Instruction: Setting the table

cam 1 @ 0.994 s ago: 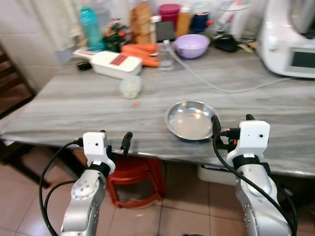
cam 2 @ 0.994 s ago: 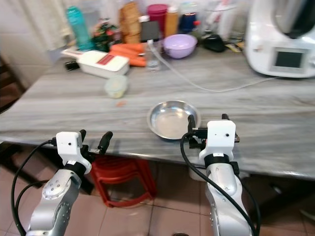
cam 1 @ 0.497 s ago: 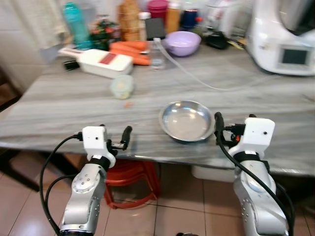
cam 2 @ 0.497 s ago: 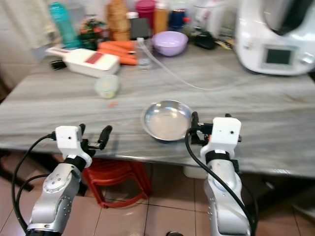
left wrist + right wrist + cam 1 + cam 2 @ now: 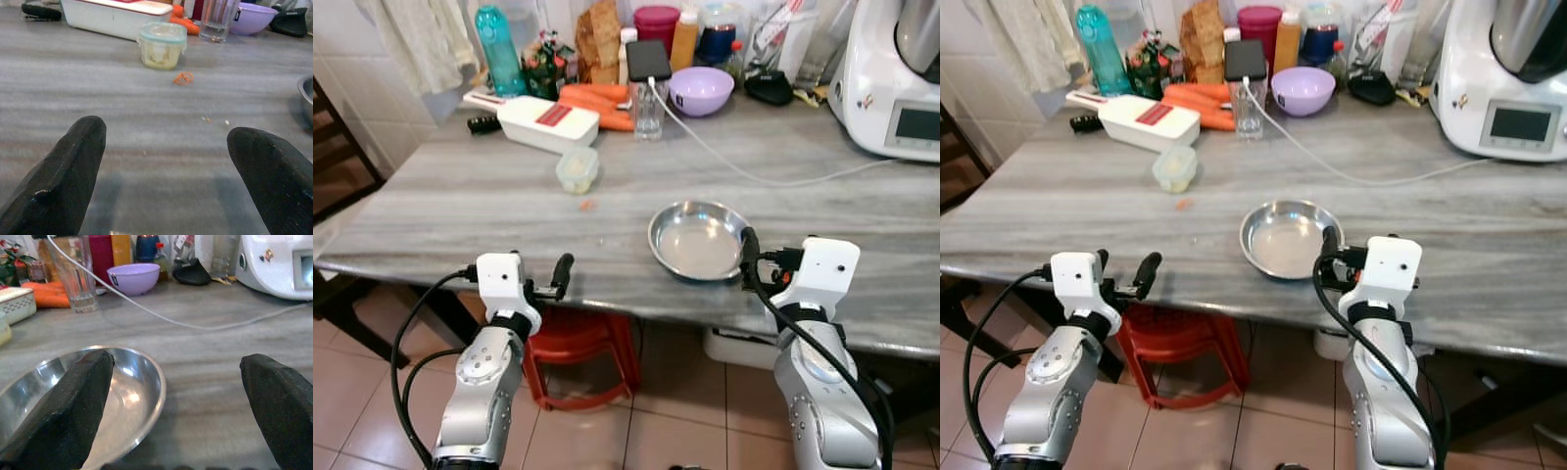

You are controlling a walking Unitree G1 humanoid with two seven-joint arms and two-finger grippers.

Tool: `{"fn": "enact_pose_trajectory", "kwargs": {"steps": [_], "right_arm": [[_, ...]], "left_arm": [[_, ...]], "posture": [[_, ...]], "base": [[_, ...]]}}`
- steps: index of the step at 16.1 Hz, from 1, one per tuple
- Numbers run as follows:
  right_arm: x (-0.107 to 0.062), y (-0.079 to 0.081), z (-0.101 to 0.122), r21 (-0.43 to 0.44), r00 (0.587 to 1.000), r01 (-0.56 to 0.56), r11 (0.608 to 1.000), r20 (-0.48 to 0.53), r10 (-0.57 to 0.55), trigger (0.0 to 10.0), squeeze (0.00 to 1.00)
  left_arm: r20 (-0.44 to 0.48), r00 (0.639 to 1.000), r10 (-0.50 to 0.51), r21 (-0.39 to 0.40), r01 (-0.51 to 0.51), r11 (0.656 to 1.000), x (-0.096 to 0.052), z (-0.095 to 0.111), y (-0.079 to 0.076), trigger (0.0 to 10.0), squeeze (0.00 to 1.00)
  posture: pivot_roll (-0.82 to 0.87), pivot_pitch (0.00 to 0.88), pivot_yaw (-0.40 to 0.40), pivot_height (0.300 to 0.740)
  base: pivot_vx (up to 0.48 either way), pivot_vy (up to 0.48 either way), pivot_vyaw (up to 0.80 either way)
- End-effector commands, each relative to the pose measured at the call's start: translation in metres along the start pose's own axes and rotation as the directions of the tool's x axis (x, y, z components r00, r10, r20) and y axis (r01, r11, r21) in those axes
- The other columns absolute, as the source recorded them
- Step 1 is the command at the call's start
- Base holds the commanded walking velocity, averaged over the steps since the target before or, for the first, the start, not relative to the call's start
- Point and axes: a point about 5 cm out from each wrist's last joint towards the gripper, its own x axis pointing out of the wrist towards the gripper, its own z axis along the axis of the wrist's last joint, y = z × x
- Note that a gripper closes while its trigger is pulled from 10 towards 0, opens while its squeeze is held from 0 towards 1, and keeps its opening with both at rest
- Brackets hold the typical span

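Note:
A shallow steel bowl [image 5: 698, 240] sits empty near the front edge of the grey marble table [image 5: 460, 215]. My right gripper [image 5: 777, 243] hovers at that edge just right of the bowl. It is open, and in the right wrist view one finger [image 5: 73, 401] overlaps the bowl's rim [image 5: 156, 391]. My left gripper [image 5: 517, 264] is open at the front edge, well to the left, holding nothing. Ahead of it lie a small lidded clear container [image 5: 162, 44] and an orange scrap [image 5: 184, 77].
Along the table's back stand a white slicer box [image 5: 548, 122], carrots [image 5: 602, 98], a glass with a phone [image 5: 648, 98], a purple bowl [image 5: 700, 90], bottles and a white appliance [image 5: 896, 78]. A white cable [image 5: 773, 178] crosses the top. A red stool [image 5: 582, 348] stands below.
The camera view has swayed and steadied, so the scene is sharper. Both grippers stay open at the table's front edge, about where they were beside the bowl.

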Motion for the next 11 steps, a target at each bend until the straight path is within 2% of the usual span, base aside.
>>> {"fn": "enact_pose_trajectory", "kwargs": {"steps": [1, 11], "right_arm": [[-0.0006, -0.0021, -0.0006, 0.012, 1.0, 0.006, 1.0, -0.001, -0.006, 10.0, 0.0], [0.0026, -0.0062, -0.0012, 0.043, 0.999, 0.037, 0.998, 0.004, -0.037, 10.0, 0.0]], "left_arm": [[-0.015, 1.0, 0.005, 0.015, -0.004, 1.0, -0.0003, -0.0024, 0.0025, 10.0, 0.0], [-0.014, 1.0, -0.003, 0.022, 0.003, 1.0, 0.0036, -0.0015, 0.002, 10.0, 0.0]], "posture": [[-0.14, 0.064, 0.071, 0.74], [-0.13, 0.058, 0.077, 0.74]], "base": [[-0.296, 0.0, 0.0], [-0.304, 0.0, 0.0]]}}
